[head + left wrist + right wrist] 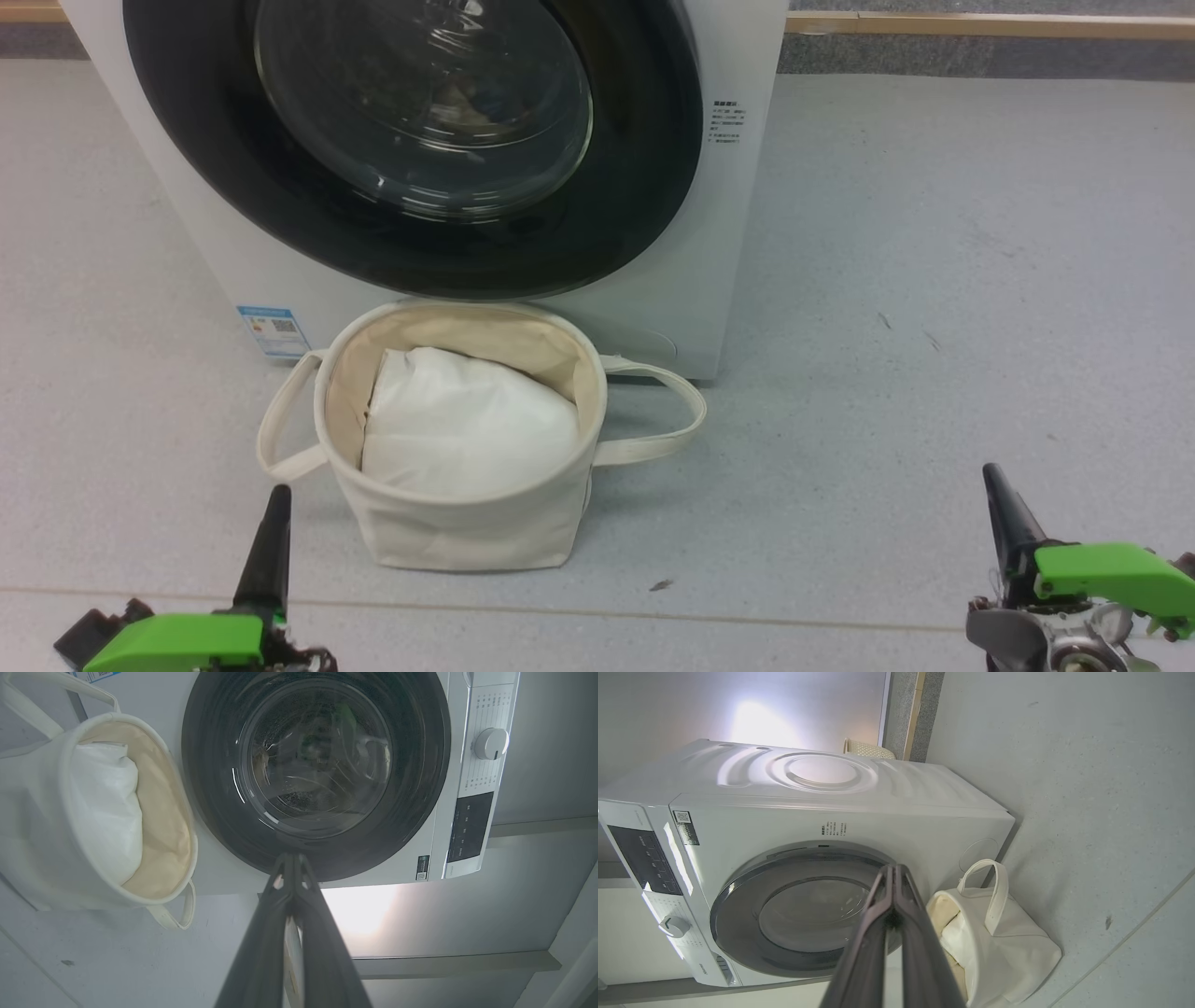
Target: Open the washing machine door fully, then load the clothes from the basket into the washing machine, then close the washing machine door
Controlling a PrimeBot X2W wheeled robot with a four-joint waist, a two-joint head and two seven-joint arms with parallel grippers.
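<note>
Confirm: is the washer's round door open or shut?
Shut. The round glossy black-rimmed glass door lies flush on the white front-loading washing machine in head and both wrist views; no gap shows.

The head view's top edge cuts off the washing machine door (411, 140); shapes behind its glass are too dim to tell. A white bundle (467, 429) hides the bottom of the basket (467, 534). Print on the blue sticker (273, 331) is unreadable.
</note>
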